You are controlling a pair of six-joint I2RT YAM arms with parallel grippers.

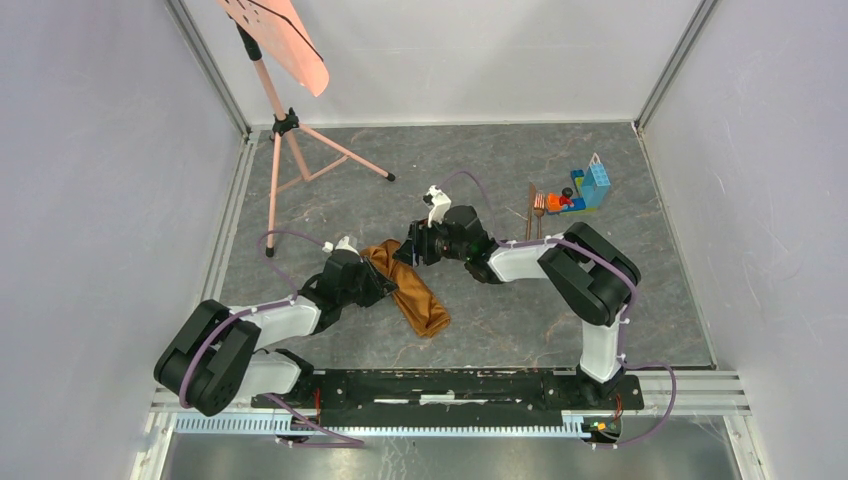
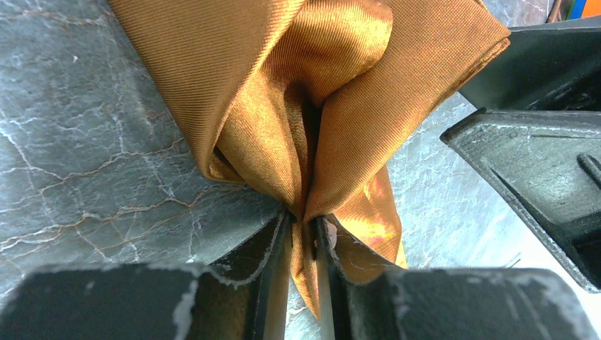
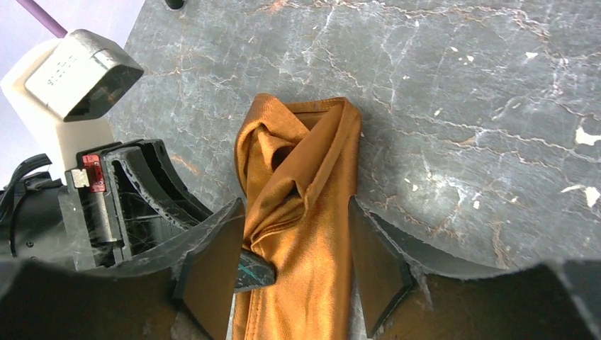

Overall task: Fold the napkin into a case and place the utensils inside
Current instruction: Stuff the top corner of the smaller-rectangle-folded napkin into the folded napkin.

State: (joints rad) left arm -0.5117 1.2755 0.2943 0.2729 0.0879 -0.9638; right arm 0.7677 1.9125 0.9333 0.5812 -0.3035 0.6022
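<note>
The orange-brown napkin [image 1: 418, 298] lies bunched into a long crumpled strip on the dark marbled table. My left gripper [image 1: 383, 284] is shut on a fold of the napkin [image 2: 283, 85], pinched between its fingertips [image 2: 302, 234]. My right gripper [image 1: 408, 248] is open, its jaws straddling the napkin's [image 3: 305, 184] far end without closing [image 3: 294, 255]. The left gripper's fingertip [image 3: 253, 273] shows next to the right gripper's left pad. The two dark utensils, a fork [image 1: 539, 207] and a thin knife-like stick [image 1: 530, 208], lie far right, apart from both grippers.
A pile of colourful toy bricks [image 1: 587, 189] sits right beside the utensils. A salmon-pink sheet on a tripod stand [image 1: 290, 130] stands at the back left. Grey walls enclose the table on three sides.
</note>
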